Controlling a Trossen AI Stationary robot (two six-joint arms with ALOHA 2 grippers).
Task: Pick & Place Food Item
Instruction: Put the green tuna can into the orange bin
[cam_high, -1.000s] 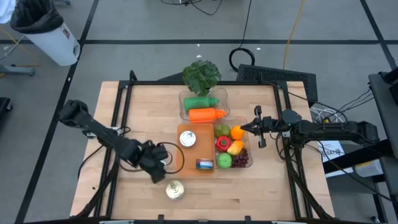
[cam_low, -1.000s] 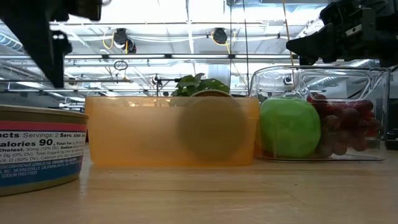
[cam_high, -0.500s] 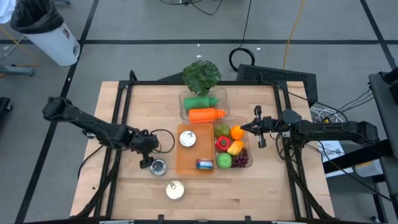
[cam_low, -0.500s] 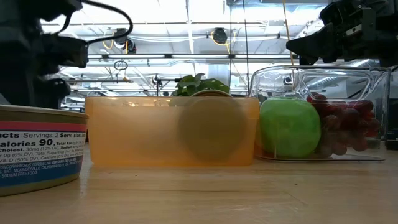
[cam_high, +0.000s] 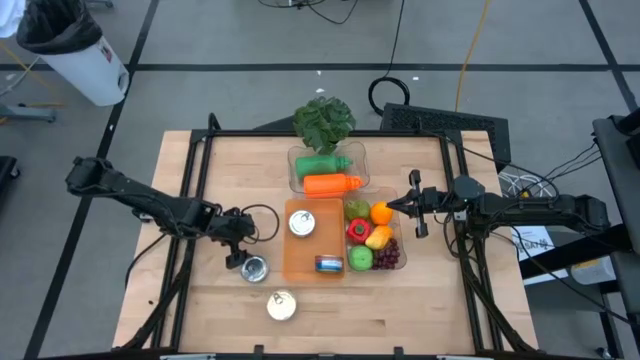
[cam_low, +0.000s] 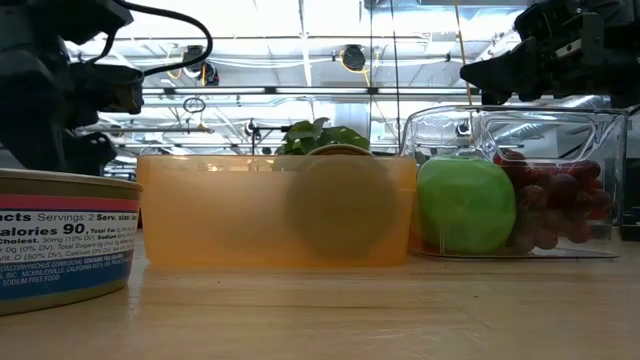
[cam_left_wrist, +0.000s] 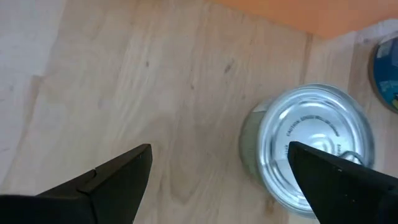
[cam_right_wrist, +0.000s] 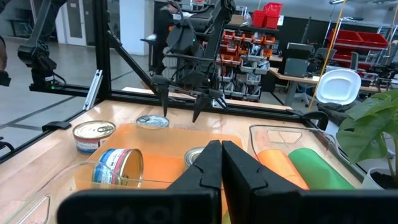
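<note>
Hovering over the counter's left half, the left end effector (cam_high: 240, 243), fingers spread wide and holding nothing, straddling open wood in the left wrist view. Standing upright just beside it, toward the front edge, the can (cam_high: 254, 268), close to the orange tray (cam_high: 296, 262). Probably rigid and moderately heavy, with smooth metal walls likely to slip; best taken across the sides, below the rim. Resting nearer the front edge, another can (cam_high: 282, 305). Waiting by the right edge, the right end effector (cam_high: 414, 203), fingers pressed together, gripping nothing.
</note>
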